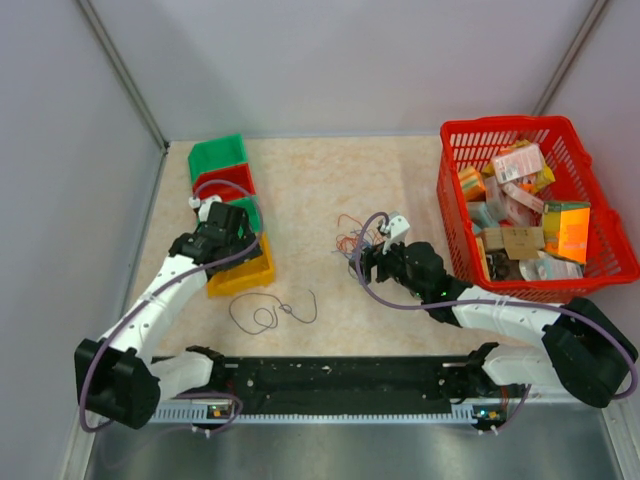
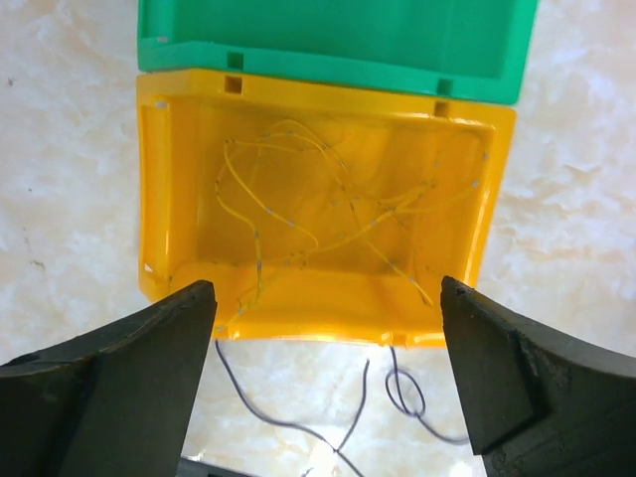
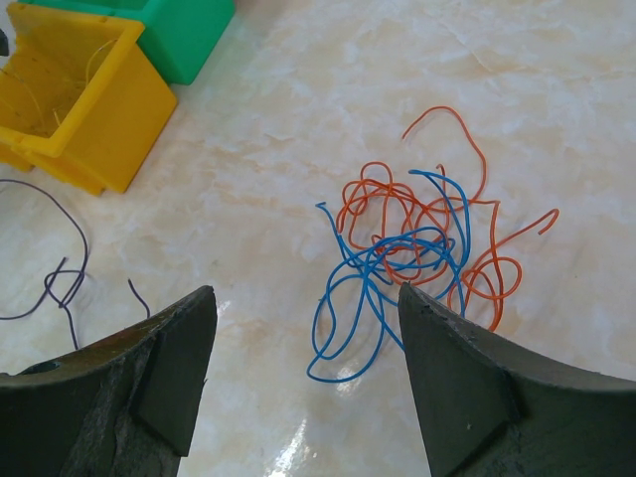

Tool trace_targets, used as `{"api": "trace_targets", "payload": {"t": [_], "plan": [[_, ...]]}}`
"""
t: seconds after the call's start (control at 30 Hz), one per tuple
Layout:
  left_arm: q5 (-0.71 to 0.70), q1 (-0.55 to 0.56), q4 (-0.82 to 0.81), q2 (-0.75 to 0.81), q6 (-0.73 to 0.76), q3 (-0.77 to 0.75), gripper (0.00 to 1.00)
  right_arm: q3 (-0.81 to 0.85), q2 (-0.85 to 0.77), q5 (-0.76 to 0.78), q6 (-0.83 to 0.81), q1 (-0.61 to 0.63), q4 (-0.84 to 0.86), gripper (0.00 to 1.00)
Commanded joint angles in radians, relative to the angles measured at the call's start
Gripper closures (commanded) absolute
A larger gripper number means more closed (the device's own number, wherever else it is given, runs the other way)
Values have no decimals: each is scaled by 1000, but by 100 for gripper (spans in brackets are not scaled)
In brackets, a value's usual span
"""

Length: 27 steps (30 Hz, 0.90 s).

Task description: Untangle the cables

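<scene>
1. The blue and orange tangle (image 3: pixel 397 258) lies well to the right of the yellow bin (image 3: pixel 89 109). A purple wire (image 1: pixel 270 313) is just on the arms' side of the bin, and a yellow wire (image 2: pixel 298 214) is inside it.
2. The left gripper (image 2: pixel 326 298) hovers over the bin and the right gripper (image 3: pixel 306 298) over the tangle. Both have jaws apart and are empty.
3. The wires look feather-light, springy and slippery, so I'd pinch a free orange end, not the knot.

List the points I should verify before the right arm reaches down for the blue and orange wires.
1. Right gripper open and empty: ok.
2. Right gripper above the blue wire: ok.
3. Blue wire free of the orange wire: not ok, they are intertwined.
4. Left gripper open and holding nothing: ok.
5. Yellow wire inside the yellow bin: ok.
6. Purple wire lying apart from the blue and orange wires: ok.
</scene>
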<state>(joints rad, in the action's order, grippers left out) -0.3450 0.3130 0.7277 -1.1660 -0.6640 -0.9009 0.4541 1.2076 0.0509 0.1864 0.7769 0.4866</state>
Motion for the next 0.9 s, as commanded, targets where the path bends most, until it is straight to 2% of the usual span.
{"api": "trace_targets", "payload": {"t": [0.0,0.1,0.2,0.37,0.57,0.67,0.77,0.87], "plan": [[80,-3,108,78,11,-59,2,32,10,-14,7,7,38,27],[182,11,156,129,-8,-40,1,32,17,-14,10,7,43,27],[219,111,180,187,-83,9,4,35,21,-14,8,7,41,27],[146,351,233,203,-252,74,7,32,23,-6,5,7,43,27],[69,540,230,100,-358,112,5,34,21,-8,5,9,38,27],[110,572,153,45,-382,129,4,32,14,-5,2,7,37,28],[107,574,70,-18,-391,138,12,28,4,0,4,7,37,28],[66,574,58,-101,-407,116,14,24,-5,6,1,7,35,27]]}}
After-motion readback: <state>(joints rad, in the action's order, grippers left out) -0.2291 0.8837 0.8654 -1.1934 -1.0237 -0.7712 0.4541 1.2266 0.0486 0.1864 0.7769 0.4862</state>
